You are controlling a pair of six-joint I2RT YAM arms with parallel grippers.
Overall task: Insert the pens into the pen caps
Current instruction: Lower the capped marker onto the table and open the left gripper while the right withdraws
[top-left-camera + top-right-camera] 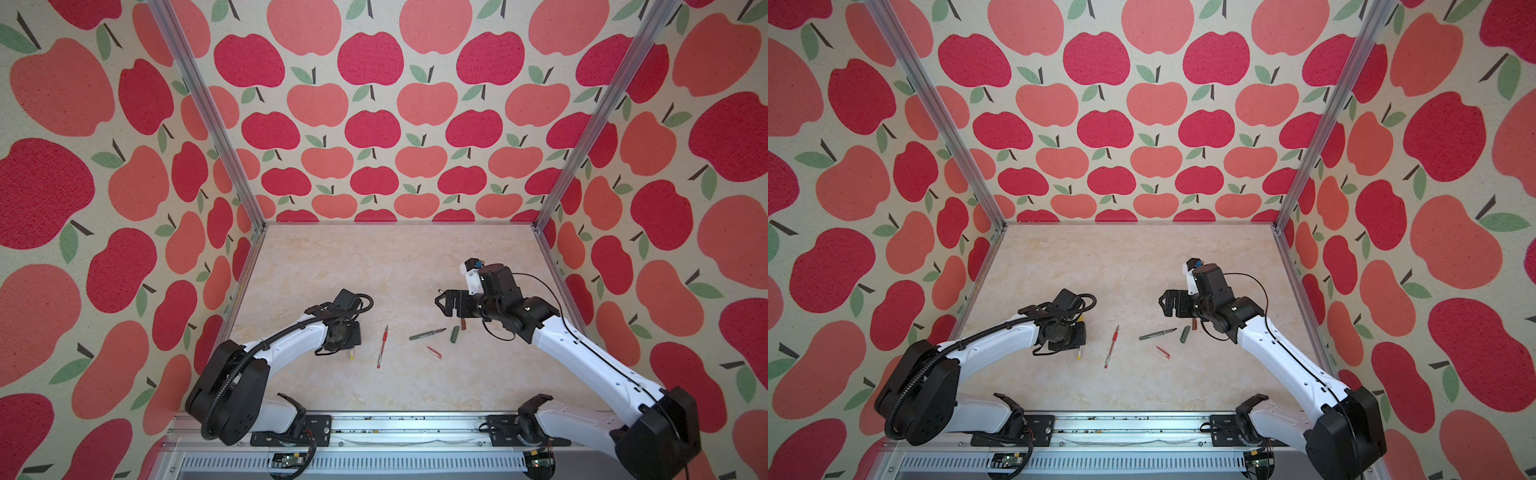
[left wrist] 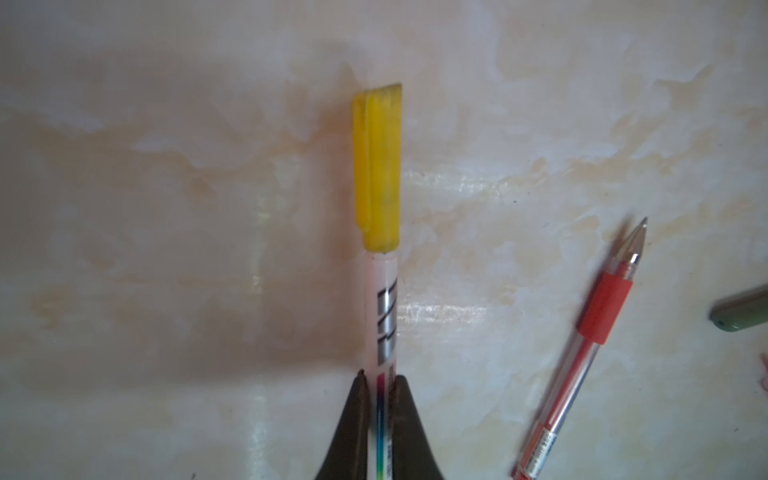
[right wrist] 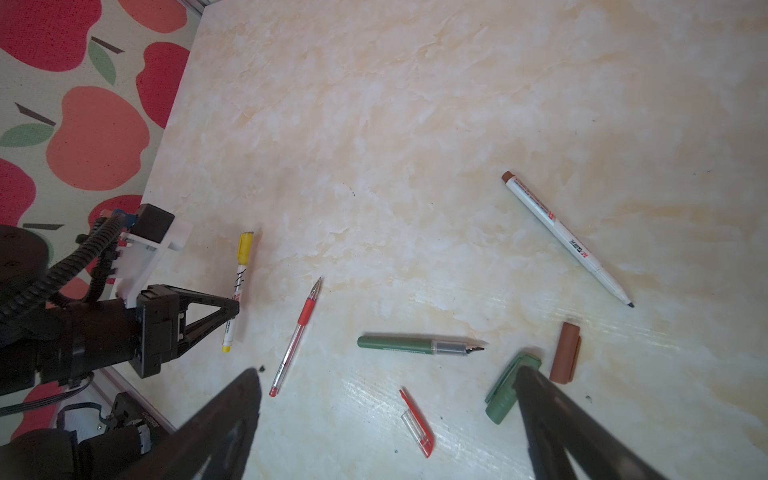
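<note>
The left gripper is clamped on the barrel of the white pen, whose yellow cap already sits on its tip, low at the table's near left: one pair looks done. The right gripper hangs empty, jaws wide, one finger crossing the green cap in its wrist view. Nearby lie the brown cap, green pen, red cap and red pen; a second white pen lies farther back, right. Next, probably: put the capped pen down, then close squarely on the green cap.
</note>
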